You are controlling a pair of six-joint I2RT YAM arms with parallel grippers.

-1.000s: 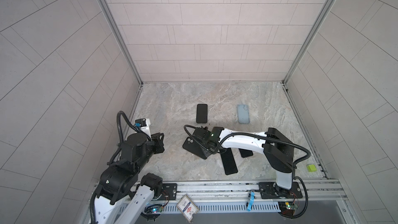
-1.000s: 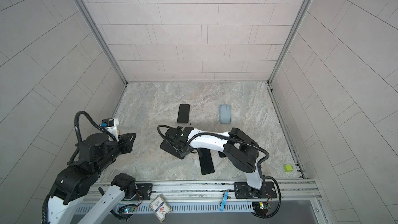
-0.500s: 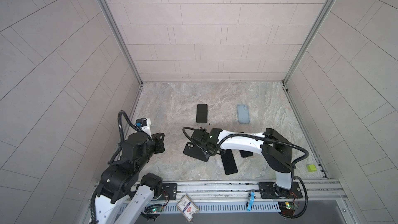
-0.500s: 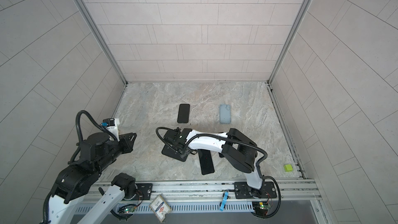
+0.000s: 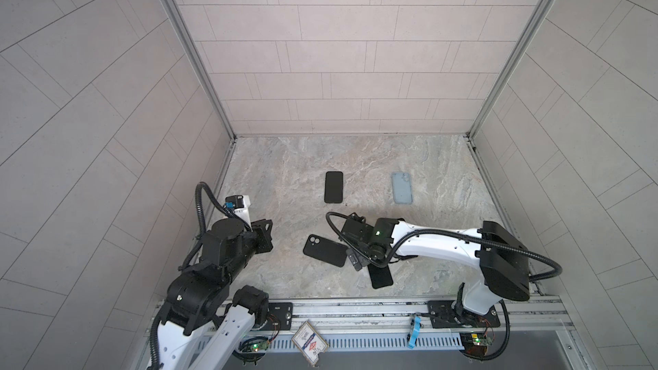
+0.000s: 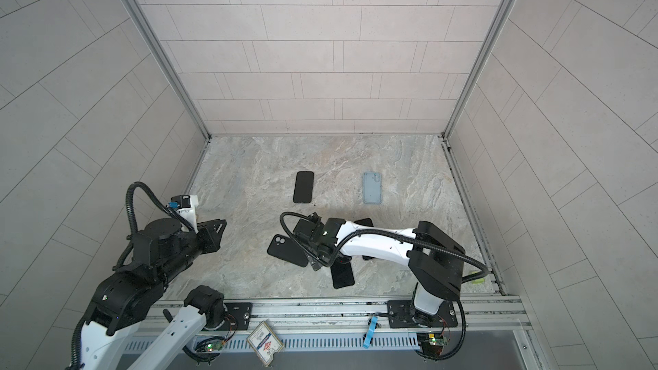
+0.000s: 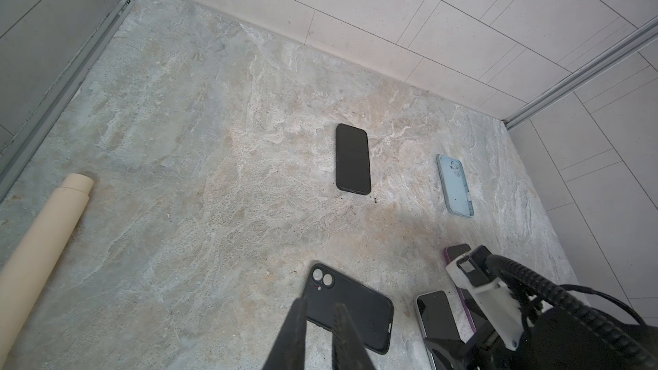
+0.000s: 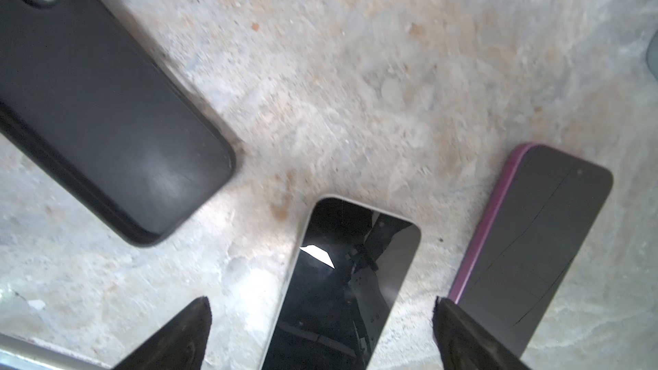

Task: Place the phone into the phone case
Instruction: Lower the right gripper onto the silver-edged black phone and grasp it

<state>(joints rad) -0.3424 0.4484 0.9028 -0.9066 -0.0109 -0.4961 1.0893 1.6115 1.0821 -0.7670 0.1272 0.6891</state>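
In both top views the black case (image 5: 324,250) lies flat on the marble bench (image 5: 277,172), seemingly empty, so the fitting itself looks still undone. The right claw (image 5: 356,261) hangs just beside it, over a white-edged phone (image 5: 381,276). Pale tiled walls (image 5: 320,65) box the bench in on three sides.

The left wrist view shows the left claw (image 7: 318,325) narrowly parted and empty, short of the case.

The right wrist view shows the right claw released wide, straddling the white-edged phone and grasping nothing.
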